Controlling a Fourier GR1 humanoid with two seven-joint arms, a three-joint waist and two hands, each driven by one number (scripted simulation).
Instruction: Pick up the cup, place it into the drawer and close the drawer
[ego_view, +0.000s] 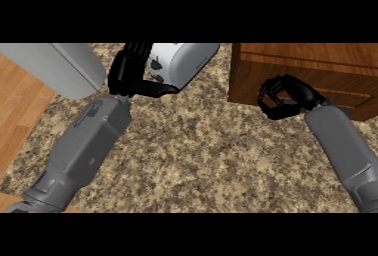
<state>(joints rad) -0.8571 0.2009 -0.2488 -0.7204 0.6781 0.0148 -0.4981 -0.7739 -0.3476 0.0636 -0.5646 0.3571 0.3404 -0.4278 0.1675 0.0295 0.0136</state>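
No cup shows plainly. The wooden drawer unit (317, 70) stands at the upper right; I cannot tell whether its drawer is open or closed. My right hand (284, 97) is at the unit's front lower corner, fingers curled, with nothing visible inside them. My left hand (133, 70) is at the top centre-left, fingers straight and pointing away, its thumb (159, 90) stretched to the right. It lies against the left side of a white rounded object (184, 60) with small dark marks, part of which it hides.
A large pale grey rounded shape (59, 67) fills the upper left. The speckled stone counter (214, 150) spans the middle. A wood-grain surface (18, 115) runs along the left edge.
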